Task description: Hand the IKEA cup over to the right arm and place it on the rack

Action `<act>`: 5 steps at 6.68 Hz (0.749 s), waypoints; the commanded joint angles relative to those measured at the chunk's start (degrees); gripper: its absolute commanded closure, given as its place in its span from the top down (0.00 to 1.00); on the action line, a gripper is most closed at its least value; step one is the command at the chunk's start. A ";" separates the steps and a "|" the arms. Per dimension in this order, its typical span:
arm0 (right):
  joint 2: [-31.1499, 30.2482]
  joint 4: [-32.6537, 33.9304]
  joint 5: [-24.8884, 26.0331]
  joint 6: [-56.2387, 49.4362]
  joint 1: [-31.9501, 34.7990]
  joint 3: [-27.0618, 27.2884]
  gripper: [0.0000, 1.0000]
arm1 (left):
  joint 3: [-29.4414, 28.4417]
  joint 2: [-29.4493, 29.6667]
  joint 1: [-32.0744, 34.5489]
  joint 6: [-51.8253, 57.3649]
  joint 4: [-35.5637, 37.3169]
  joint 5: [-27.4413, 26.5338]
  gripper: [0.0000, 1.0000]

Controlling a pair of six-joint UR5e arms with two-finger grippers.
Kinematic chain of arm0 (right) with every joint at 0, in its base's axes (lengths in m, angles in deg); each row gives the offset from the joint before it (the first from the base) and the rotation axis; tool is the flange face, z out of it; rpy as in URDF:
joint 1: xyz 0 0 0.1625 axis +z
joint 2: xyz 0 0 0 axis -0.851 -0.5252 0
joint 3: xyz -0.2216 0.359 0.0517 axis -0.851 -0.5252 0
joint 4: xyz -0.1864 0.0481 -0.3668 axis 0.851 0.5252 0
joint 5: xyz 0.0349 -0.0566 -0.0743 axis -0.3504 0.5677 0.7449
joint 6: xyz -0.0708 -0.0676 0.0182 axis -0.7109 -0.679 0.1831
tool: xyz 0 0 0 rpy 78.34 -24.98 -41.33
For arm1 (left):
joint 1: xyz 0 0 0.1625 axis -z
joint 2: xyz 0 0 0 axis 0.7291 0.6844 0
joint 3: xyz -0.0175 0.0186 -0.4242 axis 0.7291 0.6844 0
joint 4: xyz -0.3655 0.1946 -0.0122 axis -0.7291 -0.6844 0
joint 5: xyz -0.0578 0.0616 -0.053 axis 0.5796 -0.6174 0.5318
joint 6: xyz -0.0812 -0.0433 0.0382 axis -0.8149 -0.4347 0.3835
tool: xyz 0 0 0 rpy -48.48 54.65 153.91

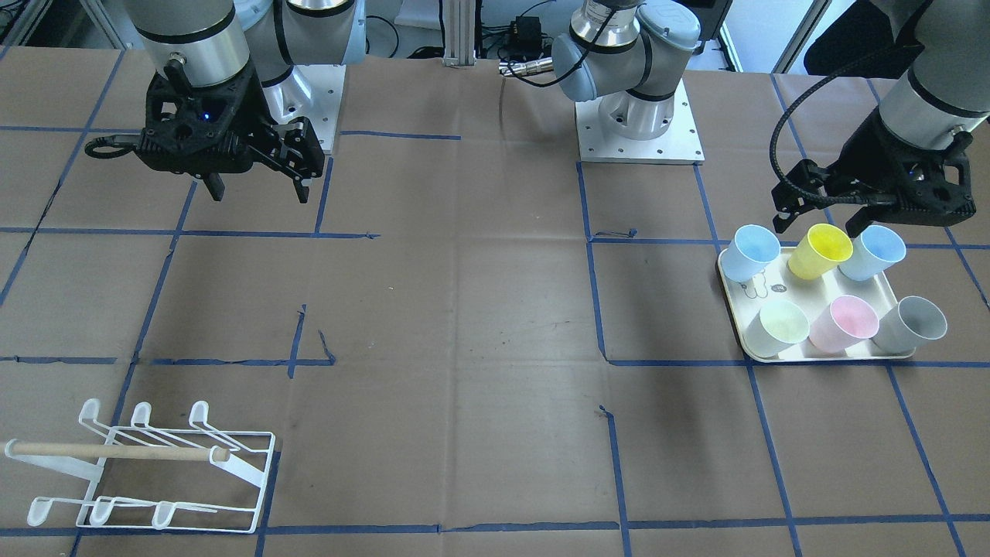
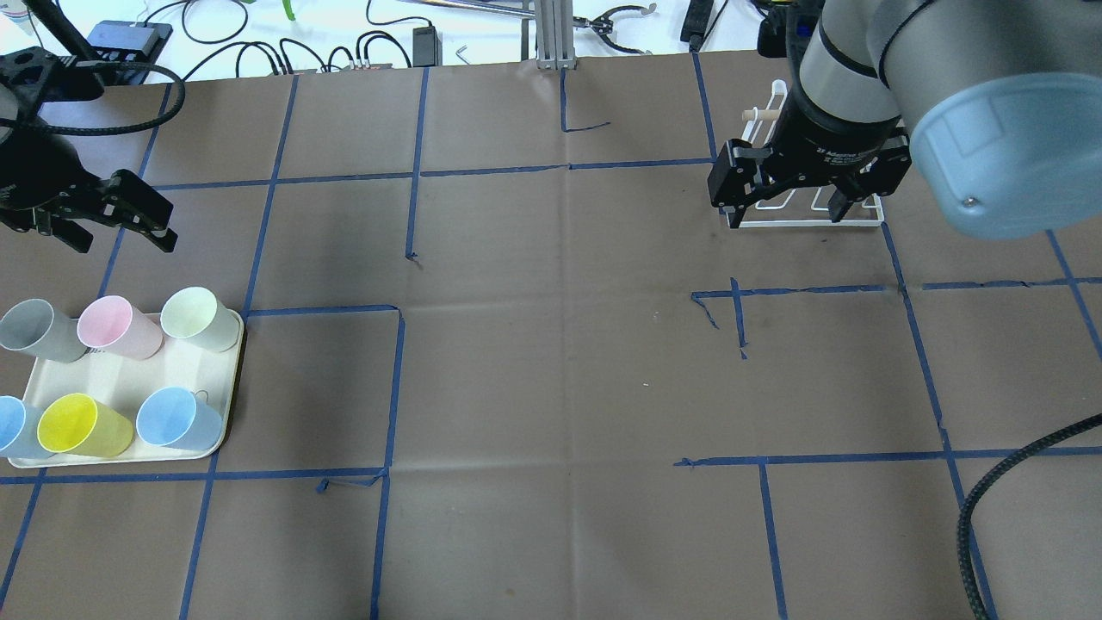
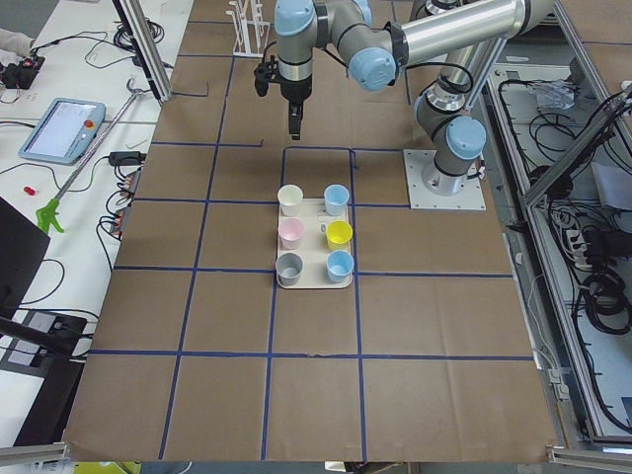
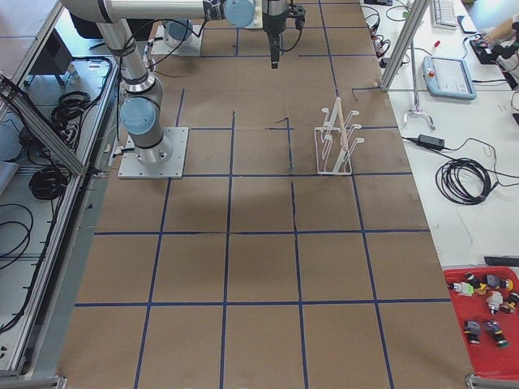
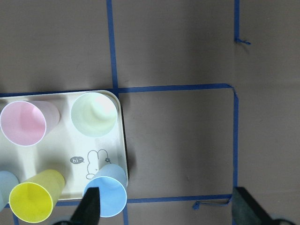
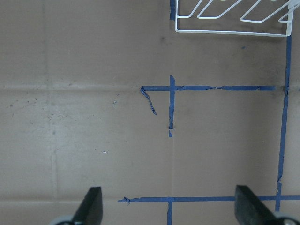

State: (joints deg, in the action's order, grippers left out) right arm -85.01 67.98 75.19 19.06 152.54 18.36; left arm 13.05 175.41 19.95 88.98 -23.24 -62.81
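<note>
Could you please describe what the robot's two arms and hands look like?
Both are silver-grey tubes with pale blue joint caps. The left arm carries a thick ribbed black hose to its black two-finger left hand; the right arm has a thin looped black cable and a blue light by the matching right hand.

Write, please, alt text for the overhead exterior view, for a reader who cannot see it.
Over a brown table gridded with blue tape, both grippers are open and empty. The left gripper hovers beyond a cream tray of six coloured cups at the left; the right gripper partly hides a white wire rack at far right.
</note>
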 commanded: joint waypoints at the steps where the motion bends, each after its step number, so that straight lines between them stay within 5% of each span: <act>1: 0.93 -0.12 0.02 -0.08 0.00 0.05 1.00 | 6.10 1.84 -1.10 0.87 9.79 0.00 1.00; 5: 0.93 -0.12 0.02 -0.08 -0.09 -0.13 1.00 | 13.17 7.54 -1.37 0.87 21.00 0.09 1.00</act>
State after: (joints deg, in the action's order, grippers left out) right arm -84.08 67.86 75.21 18.98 152.45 18.25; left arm 25.48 180.41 18.64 89.88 -4.40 -62.73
